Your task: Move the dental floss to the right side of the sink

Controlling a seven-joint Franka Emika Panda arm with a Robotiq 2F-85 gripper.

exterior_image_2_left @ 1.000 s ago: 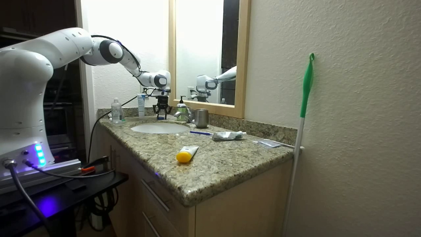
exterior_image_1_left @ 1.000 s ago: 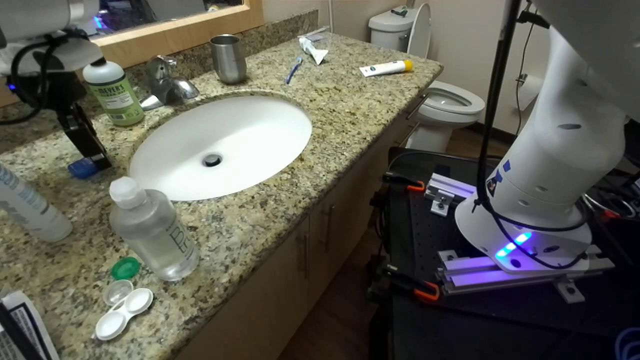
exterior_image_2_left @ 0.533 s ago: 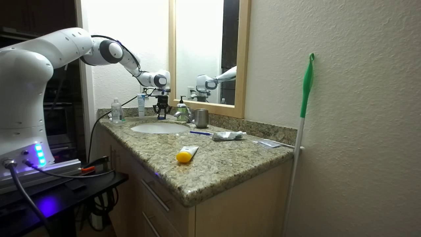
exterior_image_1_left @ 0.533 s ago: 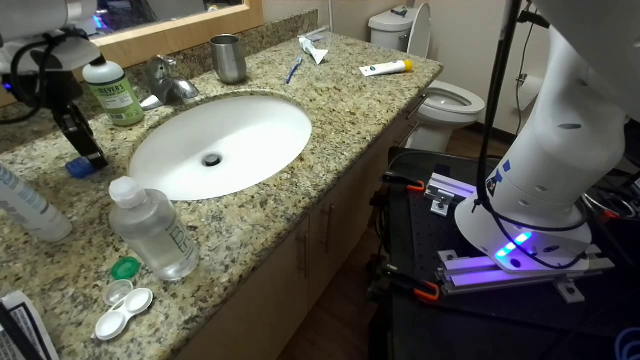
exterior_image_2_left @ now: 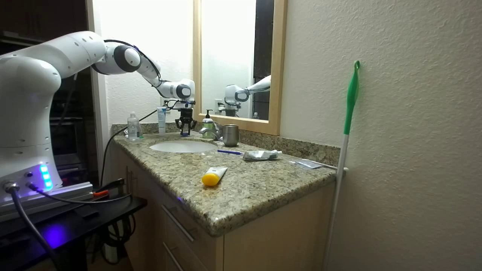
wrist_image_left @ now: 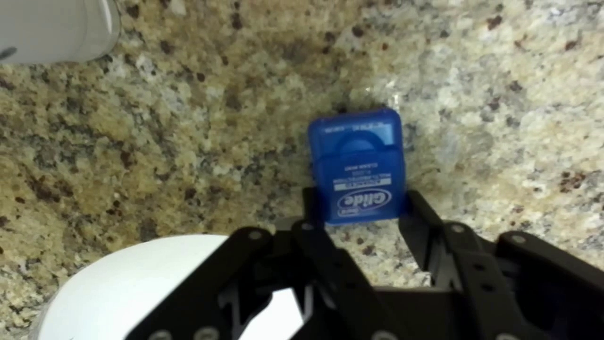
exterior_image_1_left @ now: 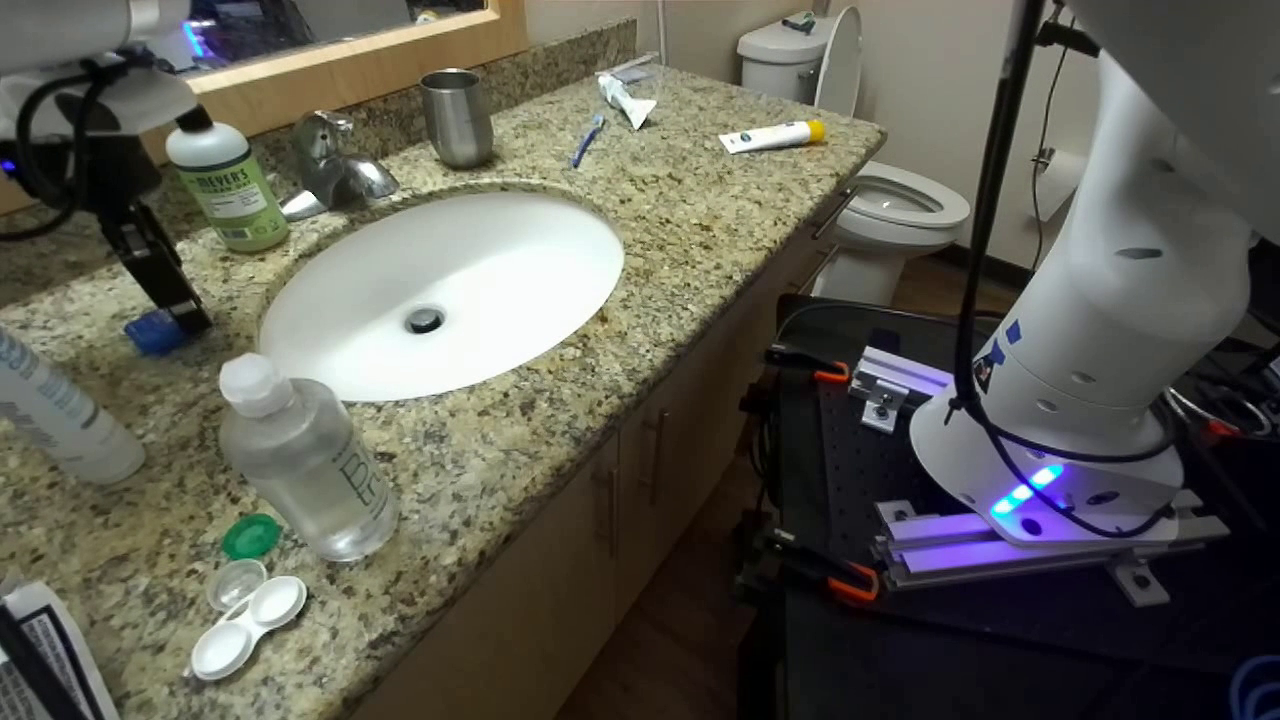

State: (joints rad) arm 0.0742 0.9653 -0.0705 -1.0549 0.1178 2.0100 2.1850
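Observation:
The dental floss is a small blue container [wrist_image_left: 358, 160] between the two fingers of my gripper [wrist_image_left: 361, 207] in the wrist view. Both fingers touch its sides at the lower end. In an exterior view the floss [exterior_image_1_left: 153, 332] is at or just above the granite counter, left of the sink [exterior_image_1_left: 490, 280]; I cannot tell if it still touches. The gripper [exterior_image_1_left: 188, 318] points down there, and one finger hides part of the floss. The floss [exterior_image_2_left: 184, 134] shows small beneath the gripper in an exterior view, behind the sink [exterior_image_2_left: 183, 146]. The sink's white basin [wrist_image_left: 122, 288] also shows in the wrist view.
A white tube [exterior_image_1_left: 70, 415] and a clear bottle [exterior_image_1_left: 310, 460] stand near the floss. The soap bottle [exterior_image_1_left: 228, 190], faucet [exterior_image_1_left: 340, 170] and steel cup [exterior_image_1_left: 457, 118] line the sink's back. A toothbrush [exterior_image_1_left: 588, 140] and yellow-capped tube [exterior_image_1_left: 770, 136] lie beyond the sink.
The fingers have closed on the floss. Gripper and floss have shifted slightly left and a little up in an exterior view, away from the sink.

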